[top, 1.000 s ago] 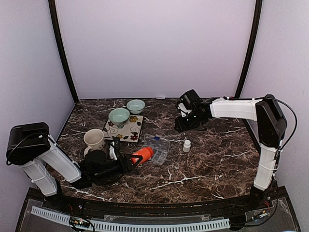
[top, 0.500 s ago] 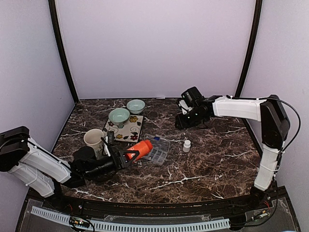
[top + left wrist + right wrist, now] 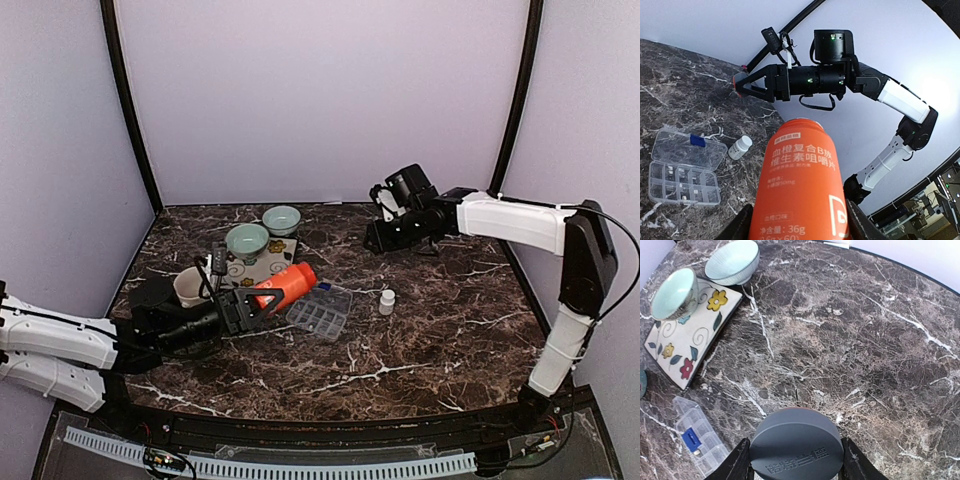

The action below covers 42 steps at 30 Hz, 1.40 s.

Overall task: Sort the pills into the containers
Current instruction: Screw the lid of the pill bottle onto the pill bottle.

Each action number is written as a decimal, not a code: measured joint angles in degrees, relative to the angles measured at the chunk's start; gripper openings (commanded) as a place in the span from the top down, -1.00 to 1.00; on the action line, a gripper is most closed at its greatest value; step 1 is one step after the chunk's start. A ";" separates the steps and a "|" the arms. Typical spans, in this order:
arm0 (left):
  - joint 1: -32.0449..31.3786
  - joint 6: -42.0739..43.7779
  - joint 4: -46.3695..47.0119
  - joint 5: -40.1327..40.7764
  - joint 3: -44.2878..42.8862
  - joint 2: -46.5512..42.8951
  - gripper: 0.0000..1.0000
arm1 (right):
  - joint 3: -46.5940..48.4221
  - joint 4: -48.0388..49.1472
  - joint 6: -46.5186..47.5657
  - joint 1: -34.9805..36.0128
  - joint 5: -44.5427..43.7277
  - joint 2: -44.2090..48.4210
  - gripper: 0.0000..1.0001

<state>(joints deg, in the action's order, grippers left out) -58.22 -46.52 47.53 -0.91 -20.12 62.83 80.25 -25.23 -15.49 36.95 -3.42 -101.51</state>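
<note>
My left gripper (image 3: pixel 258 300) is shut on an orange pill bottle (image 3: pixel 284 285) and holds it tilted above the table, just left of the clear organiser box (image 3: pixel 322 313). In the left wrist view the bottle (image 3: pixel 800 175) fills the space between my fingers (image 3: pixel 739 227), and the open organiser (image 3: pixel 682 172) lies to its left with a blue item (image 3: pixel 697 140) in the lid. My right gripper (image 3: pixel 379 238) hovers at the back right, shut on a grey round cap (image 3: pixel 796 447). A small white bottle (image 3: pixel 386 301) stands right of the organiser.
A cream mug (image 3: pixel 190 286) stands behind my left arm. Two pale green bowls (image 3: pixel 246 240) (image 3: pixel 281 218) sit by a flowered square mat (image 3: pixel 266 270) at the back left. The organiser also shows in the right wrist view (image 3: pixel 696 440).
My left arm has lifted the orange bottle higher, tilted beside the organiser. My right gripper has risen slightly with the cap.
</note>
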 measured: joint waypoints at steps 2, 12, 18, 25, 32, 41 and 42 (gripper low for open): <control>1.27 0.57 -1.46 -1.70 -0.90 -1.66 0.94 | 0.00 -0.02 -0.13 0.02 0.17 0.98 0.40; 12.26 1.05 -3.39 -16.44 -10.84 5.09 0.95 | 0.15 -0.04 -1.66 0.02 0.17 6.08 0.40; 18.51 -3.26 2.82 -28.13 -15.56 14.01 0.94 | 0.61 -0.09 -2.67 0.00 0.44 9.44 0.39; 24.39 -10.91 12.85 -38.66 -18.43 22.08 0.94 | 0.63 0.00 -3.91 -0.17 2.38 15.28 0.38; 26.73 -17.00 20.39 -45.42 -21.40 26.51 0.94 | 0.63 1.66 -5.73 -0.63 8.28 18.64 0.37; 26.95 -20.70 24.24 -50.47 -24.94 28.33 0.94 | 0.57 6.25 -8.55 -0.63 19.19 20.20 0.34; 26.99 -21.14 24.70 -50.95 -25.27 28.79 0.94 | 0.44 6.95 -8.90 -0.63 20.48 20.28 0.34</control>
<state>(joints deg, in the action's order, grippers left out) -31.22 -67.66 72.23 -51.86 -45.39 91.61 80.68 -18.28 -24.38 36.32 17.06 -81.23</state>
